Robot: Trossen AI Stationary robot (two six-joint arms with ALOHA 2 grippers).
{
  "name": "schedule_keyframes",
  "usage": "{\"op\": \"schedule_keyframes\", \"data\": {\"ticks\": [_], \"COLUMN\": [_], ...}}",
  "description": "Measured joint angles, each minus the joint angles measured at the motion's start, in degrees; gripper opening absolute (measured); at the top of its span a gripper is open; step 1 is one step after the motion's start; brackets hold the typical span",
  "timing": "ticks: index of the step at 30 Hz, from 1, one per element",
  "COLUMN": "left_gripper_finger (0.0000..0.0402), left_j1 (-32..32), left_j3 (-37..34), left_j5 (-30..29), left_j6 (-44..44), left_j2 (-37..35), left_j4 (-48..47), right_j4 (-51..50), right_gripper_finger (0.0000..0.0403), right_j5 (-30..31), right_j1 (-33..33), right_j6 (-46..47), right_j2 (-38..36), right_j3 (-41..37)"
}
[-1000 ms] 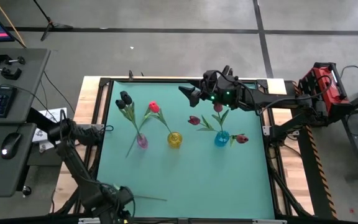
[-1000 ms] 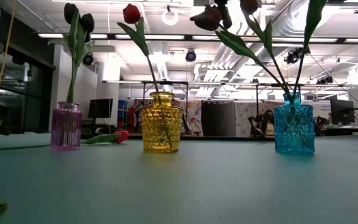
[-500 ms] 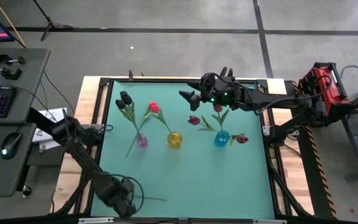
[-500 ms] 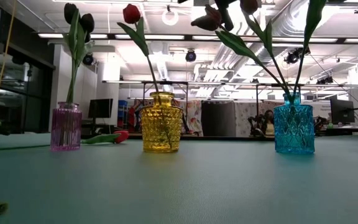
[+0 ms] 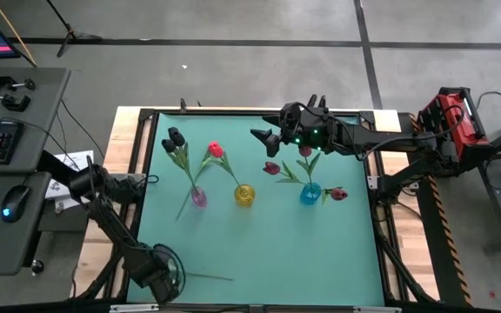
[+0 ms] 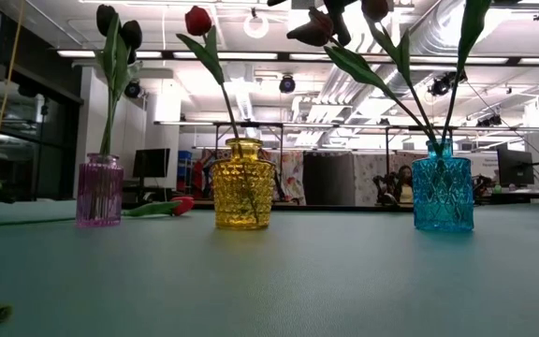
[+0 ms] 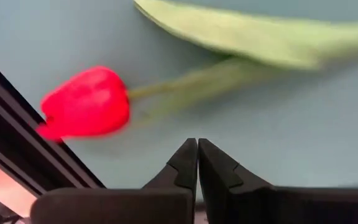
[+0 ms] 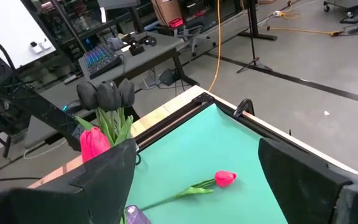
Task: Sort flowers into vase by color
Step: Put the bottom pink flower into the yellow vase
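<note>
A red tulip lies flat on the green table by the near-left corner: its head (image 7: 86, 102) is at the left of the left wrist view and its stem (image 5: 209, 277) runs toward the right. My left gripper (image 7: 197, 144) hovers shut just beside that head, pointing steeply down, with nothing between its fingers. Three vases stand mid-table. The pink vase (image 5: 198, 198) holds near-black tulips (image 5: 174, 137). A red tulip (image 5: 215, 149) stands in the yellow vase (image 5: 244, 195). The blue vase (image 5: 310, 193) holds maroon ones (image 5: 271, 168). My right gripper (image 5: 263, 136) waits open, high above the far side.
Another red tulip (image 8: 225, 178) lies on the table behind the pink vase (image 6: 98, 190). A dark frame rail (image 7: 17, 143) borders the table right beside the near tulip's head. Bare green table (image 5: 303, 252) stretches between the vases and the near edge.
My left gripper has sunk toward the tulip lying at the near-left corner, and its wrist has rolled on the way down. The vases and flowers have stayed where they were.
</note>
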Motion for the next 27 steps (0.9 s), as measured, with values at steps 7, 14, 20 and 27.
{"op": "schedule_keyframes", "data": {"ticks": [7, 14, 20, 27], "left_gripper_finger": [0.0, 0.0, 0.0, 0.0], "left_j1": [1.0, 4.97, 9.78, 15.34], "left_j3": [-4.63, -6.11, -6.16, -6.2], "left_j5": [0.3, -2.5, -8.27, -16.65], "left_j6": [-1.06, 2.7, 9.54, 20.31], "left_j2": [-0.13, -0.29, -0.24, -0.24], "left_j4": [-0.66, -3.64, -6.87, -7.27], "right_j4": [0.0, 0.02, 0.02, 0.02], "right_gripper_finger": [0.0325, 0.0325, 0.0325, 0.0325], "right_j5": [-0.02, 0.0, -0.21, -0.3], "right_j1": [0.0, 0.0, 0.0, 0.0], "right_j6": [0.01, 0.62, 1.71, 1.71], "right_j2": [0.0, 0.0, 0.0, 0.0], "right_j3": [0.0, 0.0, 0.0, 0.0]}}
